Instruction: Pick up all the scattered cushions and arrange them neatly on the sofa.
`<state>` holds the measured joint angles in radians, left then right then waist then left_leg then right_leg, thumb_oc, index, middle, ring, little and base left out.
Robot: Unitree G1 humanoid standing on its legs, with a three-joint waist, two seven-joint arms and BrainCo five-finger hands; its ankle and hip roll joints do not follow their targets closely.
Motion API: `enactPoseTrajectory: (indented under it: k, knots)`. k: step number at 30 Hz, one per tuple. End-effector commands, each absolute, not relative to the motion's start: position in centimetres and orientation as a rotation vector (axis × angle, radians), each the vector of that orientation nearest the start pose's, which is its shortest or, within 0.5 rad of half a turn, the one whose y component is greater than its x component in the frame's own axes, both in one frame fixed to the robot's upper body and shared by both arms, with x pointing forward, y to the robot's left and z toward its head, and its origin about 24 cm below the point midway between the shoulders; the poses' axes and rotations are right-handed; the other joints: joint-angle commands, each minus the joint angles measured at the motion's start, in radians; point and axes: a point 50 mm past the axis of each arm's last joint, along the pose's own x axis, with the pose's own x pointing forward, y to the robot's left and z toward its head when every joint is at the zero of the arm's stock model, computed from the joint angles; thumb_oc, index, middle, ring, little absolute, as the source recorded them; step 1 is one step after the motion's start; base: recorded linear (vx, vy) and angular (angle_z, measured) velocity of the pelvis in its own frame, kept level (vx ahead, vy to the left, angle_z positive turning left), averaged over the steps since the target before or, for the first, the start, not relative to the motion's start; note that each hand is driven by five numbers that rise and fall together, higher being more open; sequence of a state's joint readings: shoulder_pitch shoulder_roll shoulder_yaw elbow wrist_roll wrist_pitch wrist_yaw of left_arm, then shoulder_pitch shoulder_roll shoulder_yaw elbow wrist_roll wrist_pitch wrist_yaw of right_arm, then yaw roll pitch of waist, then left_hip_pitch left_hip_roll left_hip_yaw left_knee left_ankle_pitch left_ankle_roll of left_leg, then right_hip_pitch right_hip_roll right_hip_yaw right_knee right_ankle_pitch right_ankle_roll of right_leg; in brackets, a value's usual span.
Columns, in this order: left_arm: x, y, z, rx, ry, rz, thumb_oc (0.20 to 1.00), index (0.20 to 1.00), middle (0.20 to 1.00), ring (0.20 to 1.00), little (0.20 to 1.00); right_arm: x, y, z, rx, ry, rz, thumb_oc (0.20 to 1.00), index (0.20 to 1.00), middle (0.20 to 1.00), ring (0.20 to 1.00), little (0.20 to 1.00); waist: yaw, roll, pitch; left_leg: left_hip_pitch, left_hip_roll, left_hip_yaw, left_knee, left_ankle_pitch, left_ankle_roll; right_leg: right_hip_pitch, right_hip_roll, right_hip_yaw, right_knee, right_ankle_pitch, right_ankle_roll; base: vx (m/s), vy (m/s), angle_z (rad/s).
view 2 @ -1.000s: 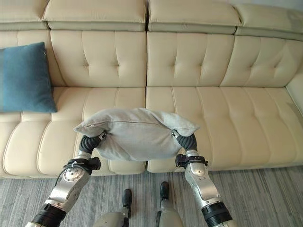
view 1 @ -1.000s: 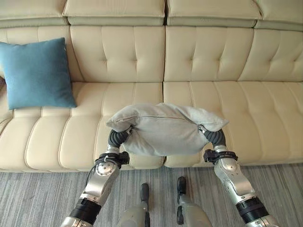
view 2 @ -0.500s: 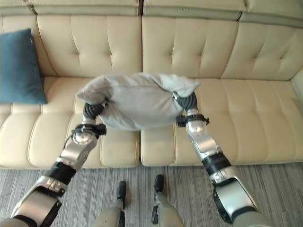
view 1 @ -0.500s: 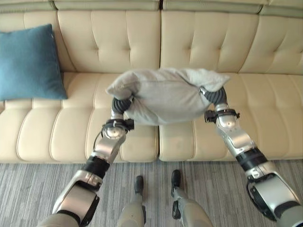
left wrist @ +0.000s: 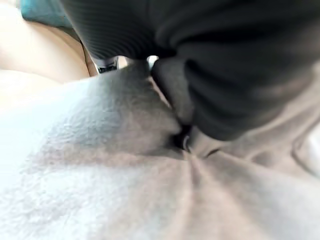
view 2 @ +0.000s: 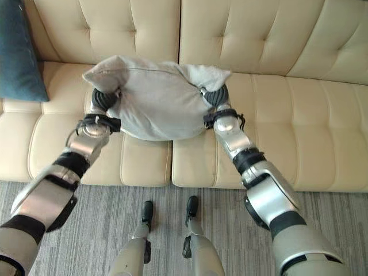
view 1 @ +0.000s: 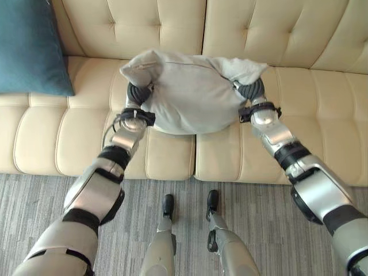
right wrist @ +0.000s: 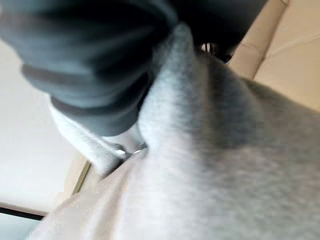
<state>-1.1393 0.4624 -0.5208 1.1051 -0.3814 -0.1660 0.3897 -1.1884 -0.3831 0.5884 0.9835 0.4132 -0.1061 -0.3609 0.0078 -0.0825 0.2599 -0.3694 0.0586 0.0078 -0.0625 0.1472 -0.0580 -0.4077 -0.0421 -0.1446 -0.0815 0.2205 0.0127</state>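
Observation:
A pale grey cushion (view 1: 190, 98) is held between my two hands over the middle of the cream sofa's seat (view 1: 322, 115), close to the backrest. My left hand (view 1: 138, 92) presses into its left end and my right hand (view 1: 251, 90) into its right end, each showing a dark ribbed cover. In the wrist views the grey fabric (left wrist: 100, 175) (right wrist: 210, 165) bulges against each cover (left wrist: 240, 65) (right wrist: 90, 55). I cannot tell whether the cushion touches the seat. A blue cushion (view 1: 29, 46) leans upright against the backrest at the far left.
The sofa's seat to the right of the grey cushion is bare (view 2: 299, 115). A gap of seat separates the grey cushion from the blue one. Grey striped carpet (view 1: 34, 195) runs along the sofa's front edge.
Both arms have stretched forward, carrying the grey cushion from the seat's front edge toward the backrest. The camera has tipped down and moved closer to the sofa.

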Motion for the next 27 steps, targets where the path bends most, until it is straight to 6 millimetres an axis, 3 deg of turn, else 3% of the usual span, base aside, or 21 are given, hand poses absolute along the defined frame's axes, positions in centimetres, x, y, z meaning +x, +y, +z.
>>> enactPoseTrajectory:
  k: [1,2,3,4,5,6,8,11,13,14,15,16,17,18,20,21,24,25,27]
  knots:
    - [42.2,20.6,26.4,0.587,-0.321,0.326,1.000,1.000,1.000,1.000,1.000,42.8,-14.6,24.8,-0.457,-0.269,-0.146,1.000,1.000,1.000,1.000,1.000,0.012,-0.020,0.033,0.018,0.003,0.006,-0.019,-0.048,-0.036,0.075,-0.035,0.030,0.073,-0.197,0.118,0.00,0.000,0.00]
    - [42.1,21.1,27.2,0.617,-0.323,0.339,1.000,1.000,1.000,1.000,1.000,42.9,-15.4,25.4,-0.486,-0.260,-0.174,1.000,1.000,1.000,1.000,1.000,0.011,-0.020,0.028,0.017,0.003,0.003,-0.023,-0.046,-0.037,0.073,-0.034,0.031,0.066,-0.191,0.120,0.03,-0.002,0.01]
    - [41.8,22.6,29.1,0.582,-0.338,0.387,1.000,1.000,1.000,1.000,1.000,42.9,-17.5,26.9,-0.474,-0.253,-0.248,1.000,1.000,1.000,1.000,1.000,0.012,-0.019,0.018,0.017,0.002,-0.001,-0.025,-0.045,-0.041,0.078,-0.032,0.032,0.052,-0.184,0.122,0.03,-0.002,0.01]
    - [41.8,22.6,29.1,0.582,-0.339,0.387,1.000,1.000,1.000,1.000,1.000,42.9,-17.5,26.9,-0.474,-0.253,-0.248,1.000,1.000,1.000,1.000,1.000,0.012,-0.019,0.019,0.017,0.002,-0.001,-0.025,-0.045,-0.041,0.078,-0.032,0.032,0.051,-0.183,0.122,0.06,0.021,0.03]
    - [41.2,24.9,29.3,0.421,-0.323,0.458,1.000,1.000,1.000,1.000,1.000,42.6,-20.3,26.7,-0.353,-0.215,-0.325,1.000,1.000,1.000,1.000,1.000,0.013,-0.016,0.006,0.027,0.000,-0.004,-0.025,-0.052,-0.043,0.095,-0.030,0.032,0.037,-0.182,0.124,0.00,0.000,0.00]
    - [41.2,24.9,29.3,0.421,-0.324,0.458,1.000,1.000,1.000,1.000,1.000,42.6,-20.3,26.7,-0.353,-0.215,-0.325,1.000,1.000,1.000,1.000,1.000,0.012,-0.016,0.005,0.024,-0.001,-0.005,-0.025,-0.048,-0.043,0.092,-0.031,0.031,0.036,-0.179,0.125,0.04,0.030,0.03]
    - [40.4,28.0,27.6,0.264,-0.266,0.535,1.000,1.000,1.000,1.000,1.000,42.1,-22.9,25.2,-0.206,-0.169,-0.399,1.000,1.000,1.000,1.000,1.000,0.013,-0.010,-0.018,0.069,-0.004,0.002,-0.025,-0.066,-0.042,0.135,-0.029,0.031,0.023,-0.186,0.124,0.07,0.038,0.00]
    - [39.7,29.6,26.3,0.147,-0.262,0.573,1.000,1.000,1.000,1.000,1.000,41.6,-23.9,23.5,-0.060,-0.169,-0.441,1.000,1.000,1.000,1.000,1.000,0.011,-0.005,-0.036,0.096,-0.008,0.006,-0.025,-0.076,-0.039,0.165,-0.032,0.028,0.014,-0.187,0.123,0.12,0.045,-0.03]
    - [38.0,32.2,23.0,-0.015,-0.269,0.624,1.000,1.000,1.000,1.000,1.000,40.1,-25.7,18.9,-0.017,-0.127,-0.473,1.000,1.000,1.000,1.000,1.000,0.005,-0.003,-0.060,0.131,-0.013,0.014,-0.025,-0.096,-0.034,0.197,-0.036,0.022,0.002,-0.185,0.125,0.09,0.045,-0.01]
    - [37.9,32.3,22.5,-0.014,-0.262,0.626,1.000,1.000,1.000,1.000,1.000,40.1,-25.7,18.5,-0.022,-0.120,-0.471,1.000,1.000,1.000,1.000,1.000,0.004,-0.002,-0.065,0.134,-0.013,0.015,-0.025,-0.097,-0.034,0.200,-0.036,0.022,0.001,-0.185,0.125,0.09,0.035,0.00]
    - [37.2,32.8,20.8,-0.011,-0.244,0.625,1.000,1.000,1.000,1.000,1.000,39.1,-26.6,16.5,-0.042,-0.087,-0.482,1.000,1.000,1.000,1.000,1.000,0.003,-0.001,-0.075,0.148,-0.013,0.019,-0.025,-0.101,-0.032,0.212,-0.038,0.018,-0.001,-0.187,0.125,0.11,0.028,0.01]
    - [35.3,32.8,16.0,-0.027,-0.196,0.601,1.000,1.000,1.000,1.000,1.000,36.9,-27.3,12.0,-0.072,-0.013,-0.471,1.000,1.000,1.000,1.000,1.000,0.007,-0.003,-0.088,0.173,-0.015,0.024,-0.025,-0.113,-0.026,0.238,-0.040,0.017,-0.004,-0.191,0.122,0.14,0.038,-0.02]
    - [34.0,32.4,13.6,-0.037,-0.171,0.589,1.000,1.000,1.000,1.000,1.000,35.7,-27.3,10.0,-0.072,0.016,-0.466,1.000,1.000,1.000,1.000,1.000,0.008,-0.001,-0.097,0.186,-0.016,0.027,-0.025,-0.118,-0.023,0.252,-0.042,0.016,-0.006,-0.195,0.122,0.10,0.030,-0.04]
    - [33.8,32.4,13.3,-0.035,-0.163,0.591,1.000,1.000,1.000,1.000,1.000,35.6,-27.3,9.7,-0.076,0.022,-0.465,1.000,1.000,1.000,1.000,1.000,0.008,0.000,-0.102,0.189,-0.016,0.028,-0.025,-0.119,-0.023,0.255,-0.042,0.017,-0.006,-0.196,0.122,0.07,0.020,-0.06]
    - [29.2,30.5,6.0,-0.076,-0.020,0.532,1.000,1.000,1.000,1.000,1.000,31.5,-26.6,4.3,-0.068,0.122,-0.407,1.000,1.000,1.000,1.000,1.000,0.011,0.007,-0.120,0.227,-0.020,0.028,-0.025,-0.132,-0.014,0.291,-0.046,0.014,-0.006,-0.210,0.120,0.09,0.032,-0.07]
    - [29.1,30.5,5.9,-0.075,-0.016,0.532,1.000,1.000,1.000,1.000,1.000,31.3,-26.6,4.2,-0.070,0.126,-0.407,1.000,1.000,1.000,1.000,1.000,0.011,0.007,-0.124,0.228,-0.020,0.029,-0.025,-0.133,-0.014,0.293,-0.046,0.014,-0.006,-0.211,0.120,0.08,0.035,-0.14]
    - [24.7,29.0,0.4,0.044,0.185,0.447,1.000,1.000,1.000,1.000,1.000,27.1,-25.4,-1.4,-0.112,0.319,-0.289,1.000,1.000,1.000,1.000,1.000,0.014,0.015,-0.139,0.261,-0.023,0.021,-0.025,-0.144,-0.008,0.328,-0.051,0.014,-0.006,-0.220,0.121,0.02,0.021,-0.05]
    - [24.6,29.0,0.3,0.046,0.187,0.446,1.000,1.000,1.000,1.000,1.000,27.0,-25.4,-1.4,-0.112,0.321,-0.289,1.000,1.000,1.000,1.000,1.000,0.014,0.014,-0.140,0.262,-0.023,0.021,-0.025,-0.145,-0.008,0.329,-0.051,0.014,-0.006,-0.221,0.121,-0.01,0.030,0.08]
    - [22.6,27.5,-2.9,0.129,0.331,0.361,1.000,1.000,1.000,1.000,1.000,25.2,-23.3,-4.1,-0.012,0.403,-0.248,1.000,1.000,1.000,1.000,1.000,0.013,0.019,-0.149,0.277,-0.024,0.020,-0.025,-0.147,-0.002,0.342,-0.052,0.016,-0.006,-0.219,0.123,-0.02,0.040,0.02]
